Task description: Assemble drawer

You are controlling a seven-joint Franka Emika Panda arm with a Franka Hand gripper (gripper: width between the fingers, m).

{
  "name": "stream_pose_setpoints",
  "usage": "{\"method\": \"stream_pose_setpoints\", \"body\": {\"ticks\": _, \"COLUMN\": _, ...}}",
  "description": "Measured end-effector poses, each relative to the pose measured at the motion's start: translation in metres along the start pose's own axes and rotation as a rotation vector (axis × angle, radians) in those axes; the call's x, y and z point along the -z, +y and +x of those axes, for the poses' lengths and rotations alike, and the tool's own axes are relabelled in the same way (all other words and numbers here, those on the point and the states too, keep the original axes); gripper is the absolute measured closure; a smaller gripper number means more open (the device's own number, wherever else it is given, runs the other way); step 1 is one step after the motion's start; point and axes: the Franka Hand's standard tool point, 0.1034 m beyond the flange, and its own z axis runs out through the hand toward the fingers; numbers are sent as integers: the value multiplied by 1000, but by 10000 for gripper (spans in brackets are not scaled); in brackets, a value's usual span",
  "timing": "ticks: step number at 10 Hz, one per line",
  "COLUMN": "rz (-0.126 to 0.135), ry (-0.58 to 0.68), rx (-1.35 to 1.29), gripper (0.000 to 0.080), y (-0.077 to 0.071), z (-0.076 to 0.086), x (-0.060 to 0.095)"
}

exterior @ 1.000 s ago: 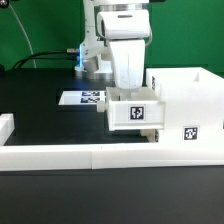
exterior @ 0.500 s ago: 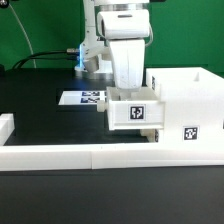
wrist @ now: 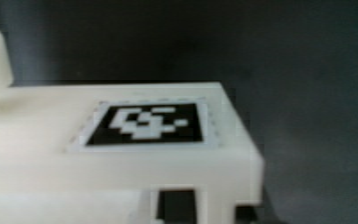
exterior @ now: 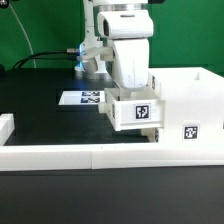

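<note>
Small tray (exterior: 136,112) now sitting tilted and slightly farther toward the exterior view's right than half a second ago, pressing against the open front of the box casing (exterior: 185,105). Hanging directly above it, touching: gripper (exterior: 132,88), most likely gripping it. Lying behind on the black table (exterior: 45,120): marker board (exterior: 84,98). Running along the front: white rail (exterior: 60,155).

Colours, patterns
White tray (exterior: 136,111) and white casing (exterior: 187,105), each with a black-and-white square tag; black table (exterior: 50,125); green backdrop (exterior: 40,25).
</note>
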Motion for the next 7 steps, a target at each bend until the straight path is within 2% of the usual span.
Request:
{"method": "stream_pose_setpoints", "body": {"ticks": 3, "rz": 0, "ry": 0, "rx": -2, "gripper": 757, "y": 0, "z": -1, "x": 0}}
{"method": "stream_pose_setpoints", "body": {"ticks": 7, "rz": 6, "ry": 0, "rx": -82, "gripper": 757, "y": 0, "z": 9, "x": 0}}
